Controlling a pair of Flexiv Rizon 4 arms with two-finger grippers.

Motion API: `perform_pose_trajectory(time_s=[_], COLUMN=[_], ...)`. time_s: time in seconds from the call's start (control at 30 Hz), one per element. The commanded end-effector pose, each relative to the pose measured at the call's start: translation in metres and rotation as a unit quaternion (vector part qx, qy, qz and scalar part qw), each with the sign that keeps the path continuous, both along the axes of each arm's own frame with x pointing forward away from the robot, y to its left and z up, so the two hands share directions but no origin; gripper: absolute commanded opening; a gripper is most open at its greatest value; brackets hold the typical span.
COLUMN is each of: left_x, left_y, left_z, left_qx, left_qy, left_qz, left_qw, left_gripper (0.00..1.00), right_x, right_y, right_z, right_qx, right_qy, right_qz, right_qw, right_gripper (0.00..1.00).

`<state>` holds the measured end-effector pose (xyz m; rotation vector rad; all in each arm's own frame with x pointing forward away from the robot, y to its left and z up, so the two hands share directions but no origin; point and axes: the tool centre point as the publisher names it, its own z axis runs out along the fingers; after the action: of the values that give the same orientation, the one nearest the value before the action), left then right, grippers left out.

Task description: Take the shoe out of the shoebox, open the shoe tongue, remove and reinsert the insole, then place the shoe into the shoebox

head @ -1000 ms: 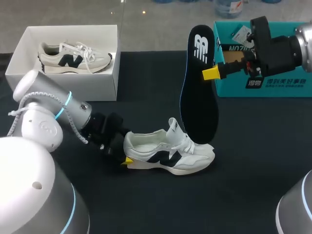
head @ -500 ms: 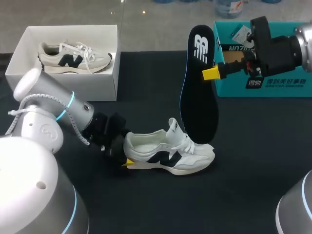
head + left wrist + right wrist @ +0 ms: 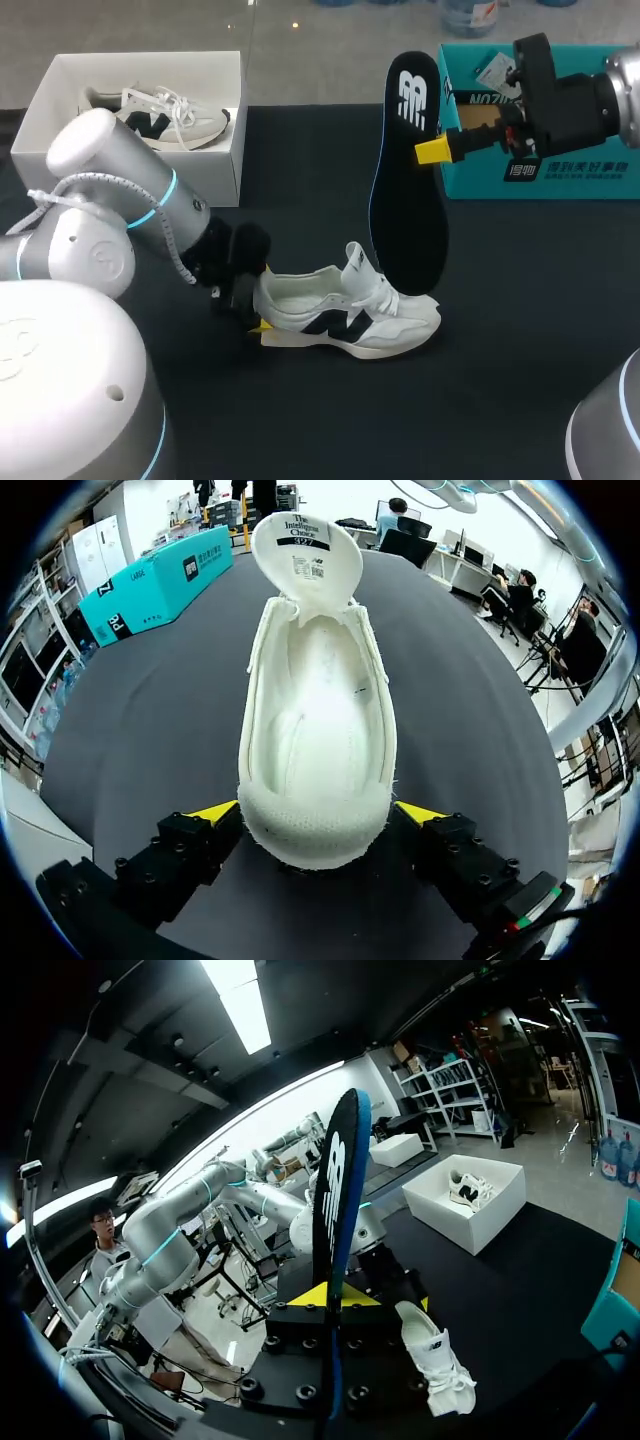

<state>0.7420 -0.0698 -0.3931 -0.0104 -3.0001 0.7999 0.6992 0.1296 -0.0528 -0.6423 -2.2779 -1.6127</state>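
Note:
A white sneaker point(image 3: 345, 310) with a dark side logo lies on the black table, its tongue pulled up. In the left wrist view the sneaker point(image 3: 320, 720) shows an empty inside, and its heel sits between the spread fingers of my left gripper point(image 3: 318, 815). My left gripper point(image 3: 258, 312) is open at the heel. My right gripper point(image 3: 432, 150) is shut on the black insole point(image 3: 405, 190), which hangs upright above the sneaker's toe end. In the right wrist view the insole point(image 3: 335, 1220) stands edge-on in the right gripper point(image 3: 325, 1297), with the sneaker point(image 3: 435, 1360) beyond.
A white shoebox point(image 3: 215, 150) at the back left holds a second sneaker point(image 3: 180, 112). A teal box point(image 3: 540, 185) stands at the back right, behind my right gripper. My left arm's elbow point(image 3: 95, 150) rises in front of the white shoebox.
My left arm's elbow has swung up and to the right, now partly covering the shoebox, and its gripper has edged closer around the heel. The right arm and insole have not moved.

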Motion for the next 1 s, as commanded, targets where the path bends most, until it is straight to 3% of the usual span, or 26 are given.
perform_pose_trajectory(time_s=[0.03,0.57,1.0], left_x=[0.006,0.011,0.009], left_y=[0.0,-0.008,-0.006], left_z=[0.014,0.051,0.055], left_qx=[0.062,0.166,0.17], left_qy=[0.006,-0.007,-0.018], left_qz=[-0.005,-0.055,-0.05], left_qw=[0.998,0.985,0.984], left_gripper=[1.0,1.0,1.0], right_x=[0.001,0.001,0.001], right_y=[0.002,0.002,0.002], right_z=[-0.001,-0.001,-0.001], right_qx=[-0.001,-0.001,-0.001], right_qy=[0.0,0.0,0.0], right_qz=[-0.001,-0.001,-0.001], right_qw=[1.0,1.0,1.0], right_gripper=[0.0,0.0,0.0])
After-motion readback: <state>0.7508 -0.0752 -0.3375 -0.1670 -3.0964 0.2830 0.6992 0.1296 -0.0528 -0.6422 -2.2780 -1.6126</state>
